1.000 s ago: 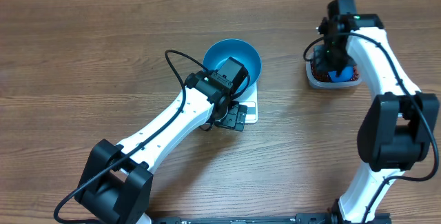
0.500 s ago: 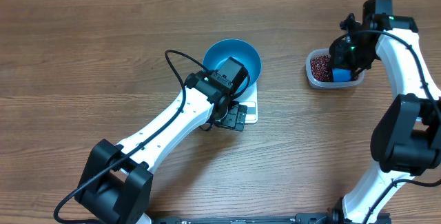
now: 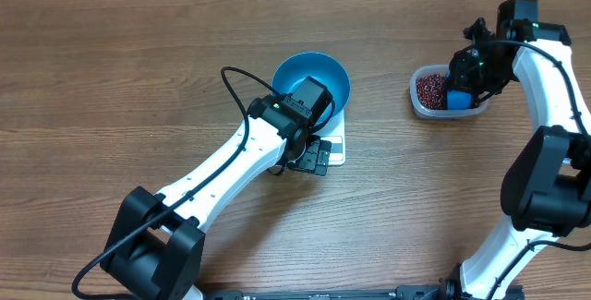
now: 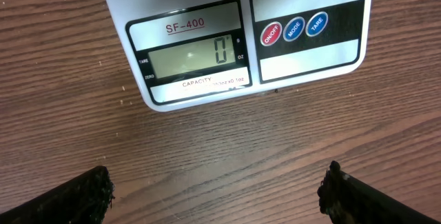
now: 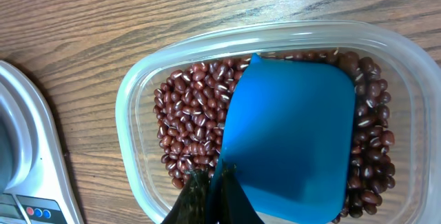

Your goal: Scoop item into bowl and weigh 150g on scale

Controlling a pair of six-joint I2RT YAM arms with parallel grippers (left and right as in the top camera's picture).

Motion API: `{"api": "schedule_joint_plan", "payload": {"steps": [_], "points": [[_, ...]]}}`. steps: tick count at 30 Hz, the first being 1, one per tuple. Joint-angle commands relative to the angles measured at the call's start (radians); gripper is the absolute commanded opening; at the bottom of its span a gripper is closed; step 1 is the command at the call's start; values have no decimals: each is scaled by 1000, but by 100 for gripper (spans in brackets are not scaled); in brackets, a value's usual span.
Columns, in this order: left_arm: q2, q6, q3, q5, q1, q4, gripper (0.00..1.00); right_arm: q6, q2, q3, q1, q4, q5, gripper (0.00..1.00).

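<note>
Over the last second the right gripper [image 5: 212,177], pinched on the one small blue plastic scoop [image 5: 289,141], has swung further right of the one flat white square scale [image 4: 241,38]. That bares the single clear plastic tub [image 5: 131,114] of red-brown beans [image 5: 193,114], well right of the scale, so scooping looks underway. One deep blue bowl [image 3: 323,71] sits on the scale with no beans showing, and the display reads zero. The left gripper [image 4: 220,196] hangs spread wide just before the scale.

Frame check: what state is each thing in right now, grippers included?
scale: on, display reads 0, bowl on it.
bowl: upright, no beans visible inside.
tub: open, holds beans.
scoop: in the tub on the beans, held.
left gripper: open, above the table by the scale.
right gripper: shut on scoop.
</note>
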Motion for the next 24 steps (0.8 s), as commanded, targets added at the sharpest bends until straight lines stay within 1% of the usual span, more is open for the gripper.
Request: {"api": "schedule_joint_plan", "payload": {"steps": [1, 6, 16, 24], "points": [[-2, 0, -10, -13, -2, 1, 100, 19, 71, -40, -8, -2, 51, 4], [-2, 0, -10, -13, -2, 1, 100, 19, 72, -40, -6, -10, 65, 4], [-2, 0, -10, -13, -2, 1, 100, 19, 72, -41, -5, 2, -188, 4], [-2, 0, -10, -13, -2, 1, 99, 23, 73, -41, -5, 13, -251, 4]]}}
